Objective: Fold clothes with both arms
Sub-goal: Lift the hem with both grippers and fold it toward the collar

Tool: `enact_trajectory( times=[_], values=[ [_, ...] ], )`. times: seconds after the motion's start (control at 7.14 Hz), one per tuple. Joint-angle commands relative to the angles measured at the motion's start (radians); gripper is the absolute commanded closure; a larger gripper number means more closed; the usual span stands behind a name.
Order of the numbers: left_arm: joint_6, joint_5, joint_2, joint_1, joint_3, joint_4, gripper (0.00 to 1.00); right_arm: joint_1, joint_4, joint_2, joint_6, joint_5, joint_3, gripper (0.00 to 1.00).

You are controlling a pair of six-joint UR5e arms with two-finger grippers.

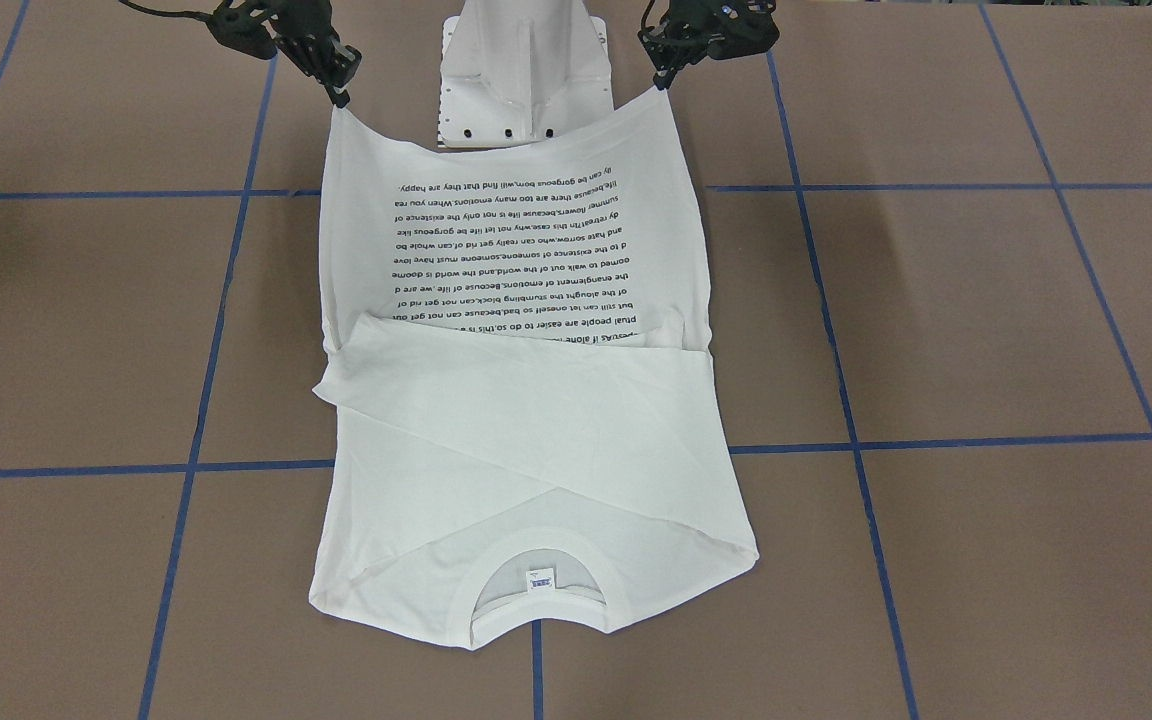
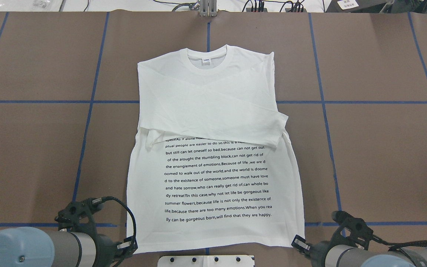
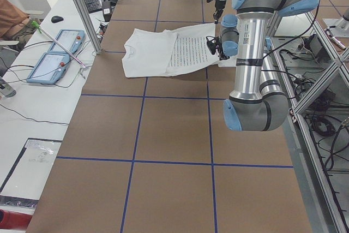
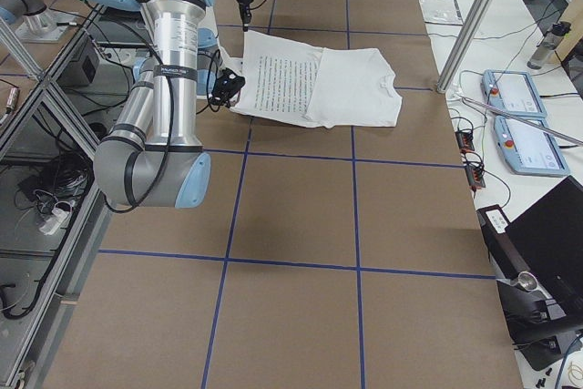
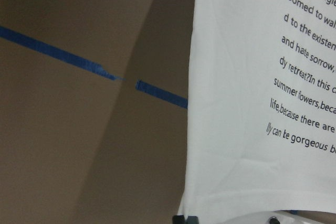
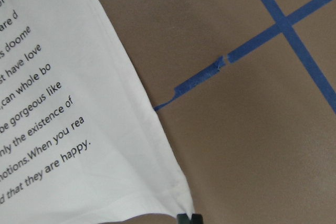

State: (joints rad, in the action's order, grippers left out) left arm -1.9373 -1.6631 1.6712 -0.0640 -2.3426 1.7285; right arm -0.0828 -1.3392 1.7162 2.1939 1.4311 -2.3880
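White long-sleeved T-shirt [image 2: 143, 178] lies flat mid-desk [image 2: 384, 155], printed side up, with many lines of black text. Ribbed collar [image 2: 232, 55] with small label [image 2: 206, 59] at far end. Sleeves [image 2: 213, 111] folded crossed over chest. Hem [image 2: 213, 247] near robot: left fingers [image 1: 664, 72] clenched on left corner, right fingers [image 1: 337, 92] on right corner, both corners raised.

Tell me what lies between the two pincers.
The T-shirt lies there: its hem spans from the left pincer to the right pincer, one corner in each. The overhead view shows it.
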Motion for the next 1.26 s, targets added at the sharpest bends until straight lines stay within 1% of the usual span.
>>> enact_trajectory(
  times=[0.0,0.14,0.28,0.42,0.56,0.7,0.84,0.98,1.12],
  values=[
    [0.012,-0.001,0.011,-0.078,-0.052,-0.001,1.0,0.099,0.0,0.011,0.003,0.0,-0.095,1.0],
    [0.071,-0.003,0.019,-0.145,-0.046,-0.001,1.0,0.2,0.0,0.005,-0.005,0.009,-0.094,1.0],
    [0.224,-0.003,0.059,-0.222,-0.031,-0.003,1.0,0.26,0.0,-0.016,-0.017,0.015,-0.074,1.0],
    [0.306,-0.001,0.093,-0.299,0.035,-0.003,1.0,0.361,-0.002,-0.074,-0.084,0.064,-0.006,1.0],
    [0.386,-0.004,0.155,-0.388,0.111,-0.003,1.0,0.494,-0.014,-0.183,-0.211,0.133,0.118,1.0],
    [0.441,-0.004,0.2,-0.452,0.188,0.0,1.0,0.611,-0.1,-0.292,-0.335,0.193,0.224,1.0],
    [0.467,-0.004,0.25,-0.511,0.26,0.008,1.0,0.708,-0.186,-0.394,-0.456,0.216,0.306,1.0],
    [0.483,-0.004,0.284,-0.563,0.319,0.014,1.0,0.772,-0.221,-0.449,-0.514,0.224,0.361,1.0],
    [0.489,-0.003,0.32,-0.594,0.383,0.041,1.0,0.808,-0.221,-0.528,-0.522,0.23,0.451,1.0]
  ],
)
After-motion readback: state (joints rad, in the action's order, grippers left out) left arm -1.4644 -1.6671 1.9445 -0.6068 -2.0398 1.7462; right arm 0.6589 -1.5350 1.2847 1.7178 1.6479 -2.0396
